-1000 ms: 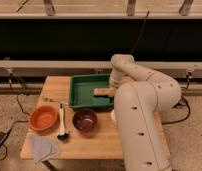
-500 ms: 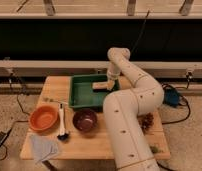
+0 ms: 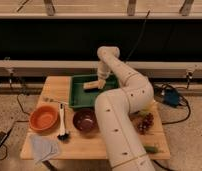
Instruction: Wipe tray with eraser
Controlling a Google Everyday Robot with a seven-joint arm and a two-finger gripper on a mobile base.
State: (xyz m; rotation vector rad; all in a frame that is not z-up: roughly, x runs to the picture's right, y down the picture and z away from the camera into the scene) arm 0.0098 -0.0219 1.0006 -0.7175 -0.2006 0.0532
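Note:
The green tray (image 3: 80,98) stands at the back middle of the wooden table. The eraser (image 3: 90,85), a small tan block, lies inside the tray near its far side. My gripper (image 3: 100,83) reaches down into the tray and sits on the eraser's right end, touching it. The white arm (image 3: 119,115) rises from the lower right, bends over the tray's right side and hides the tray's right part.
An orange bowl (image 3: 43,118), a white-handled brush (image 3: 62,122) and a dark maroon bowl (image 3: 85,120) stand in front of the tray. A grey-blue cloth (image 3: 44,148) lies at the front left. Dark grapes (image 3: 145,123) lie at the right of the table (image 3: 55,85).
The gripper and the eraser have moved together toward the far left of the tray. The arm has folded closer over the table.

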